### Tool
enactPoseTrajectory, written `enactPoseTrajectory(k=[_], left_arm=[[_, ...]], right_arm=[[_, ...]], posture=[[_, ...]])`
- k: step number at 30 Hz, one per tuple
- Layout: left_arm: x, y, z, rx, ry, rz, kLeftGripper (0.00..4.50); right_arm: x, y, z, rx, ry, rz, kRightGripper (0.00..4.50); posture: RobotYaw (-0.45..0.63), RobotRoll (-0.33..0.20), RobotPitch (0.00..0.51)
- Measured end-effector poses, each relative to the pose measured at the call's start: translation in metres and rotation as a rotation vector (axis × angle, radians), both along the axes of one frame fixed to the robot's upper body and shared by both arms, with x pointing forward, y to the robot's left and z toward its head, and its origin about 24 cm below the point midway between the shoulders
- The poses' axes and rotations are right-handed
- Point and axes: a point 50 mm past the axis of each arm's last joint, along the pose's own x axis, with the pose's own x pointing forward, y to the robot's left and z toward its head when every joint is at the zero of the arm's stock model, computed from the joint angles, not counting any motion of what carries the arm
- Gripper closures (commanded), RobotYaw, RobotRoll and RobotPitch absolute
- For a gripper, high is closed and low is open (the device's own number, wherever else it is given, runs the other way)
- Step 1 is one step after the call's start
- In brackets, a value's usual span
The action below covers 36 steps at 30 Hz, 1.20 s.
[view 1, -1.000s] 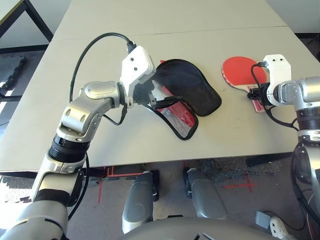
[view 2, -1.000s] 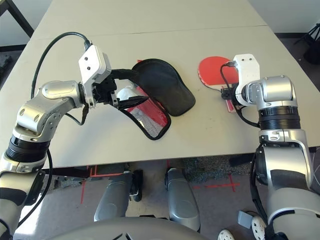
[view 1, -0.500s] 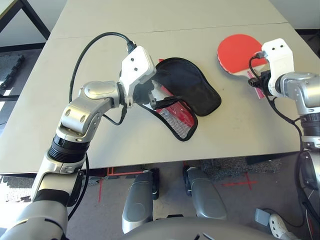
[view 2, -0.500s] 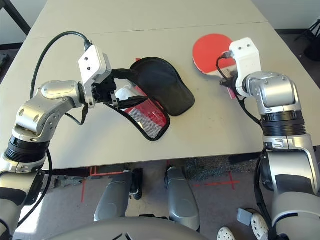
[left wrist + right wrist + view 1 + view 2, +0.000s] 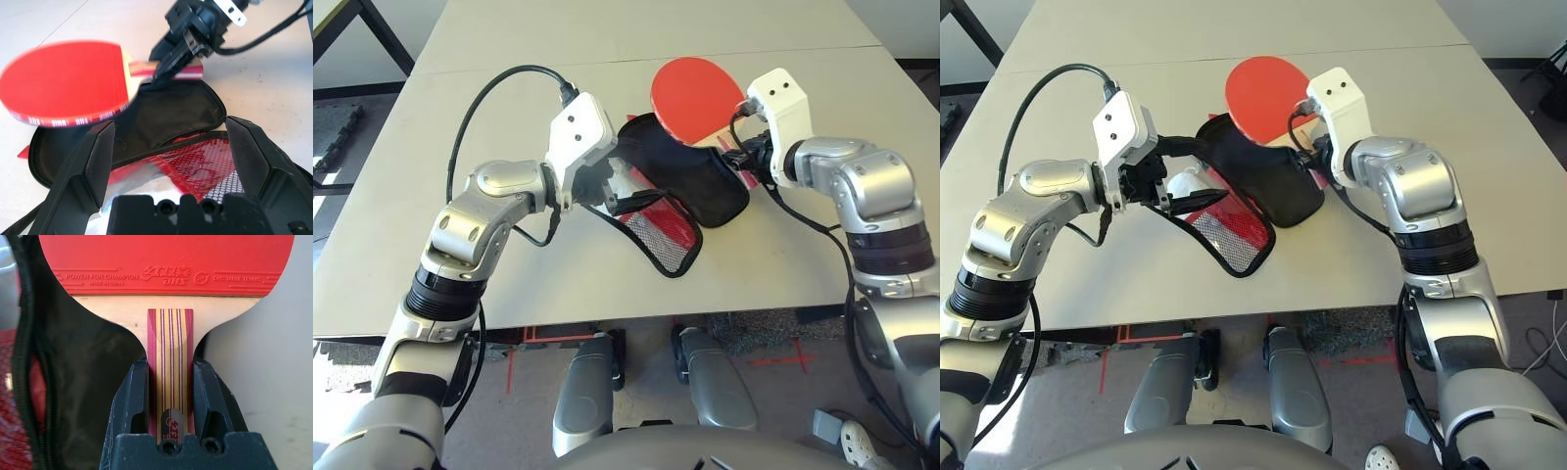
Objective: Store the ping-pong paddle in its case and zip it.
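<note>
The ping-pong paddle [image 5: 695, 88] has a round red face and a striped wooden handle [image 5: 170, 333]. My right gripper [image 5: 170, 364] is shut on that handle and holds the paddle in the air, its red face over the far edge of the case [image 5: 700, 181]. The case lies open in the middle of the table, black lining up, with its red mesh flap [image 5: 661, 240] folded toward me. My left gripper [image 5: 169, 125] is at the case's left side, fingers [image 5: 100, 156] spread wide in its mouth, the mesh flap between them.
A pale shiny pouch [image 5: 1185, 183] sits under the flap by the left gripper. A black cable [image 5: 484, 98] loops up from the left wrist. The beige table [image 5: 783, 255] is bare to the right and far side. Its front edge runs close below the case.
My right gripper has lifted the paddle from the right side of the table and carried it left, to above the case. The left arm and the case have stayed put.
</note>
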Motion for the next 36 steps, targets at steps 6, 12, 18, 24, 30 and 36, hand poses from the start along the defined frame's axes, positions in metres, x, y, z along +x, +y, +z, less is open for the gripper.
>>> enactPoseTrajectory(k=[6, 12, 18, 24, 30, 36], left_arm=[[-0.002, 0.0, 0.001, 0.007, -0.009, 0.008, 0.0], [-0.002, 0.001, 0.0, 0.01, -0.006, 0.02, 0.0], [-0.003, 0.001, 0.0, 0.009, -0.008, 0.026, 0.0], [-0.004, 0.002, 0.001, 0.016, -0.017, 0.024, 0.0], [-0.005, 0.018, 0.011, 0.049, -0.048, 0.081, 0.0], [-0.006, 0.03, 0.015, 0.062, -0.054, 0.121, 0.0]], right_arm=[[0.002, 0.005, -0.015, -0.022, 0.067, 0.028, 3.46], [0.006, 0.006, -0.023, -0.038, 0.111, 0.054, 3.46], [0.011, 0.004, -0.023, -0.037, 0.116, 0.061, 3.46], [0.015, 0.005, -0.023, -0.039, 0.126, 0.05, 2.1], [0.015, -0.001, -0.017, -0.035, 0.127, 0.067, 0.04], [0.016, -0.005, -0.014, -0.035, 0.113, 0.093, 0.04]], posture=[[0.1, 0.0, 0.21], [0.1, 0.0, 0.207], [0.1, 0.0, 0.203], [0.1, 0.0, 0.205], [0.11, 0.0, 0.207], [0.12, 0.0, 0.212]])
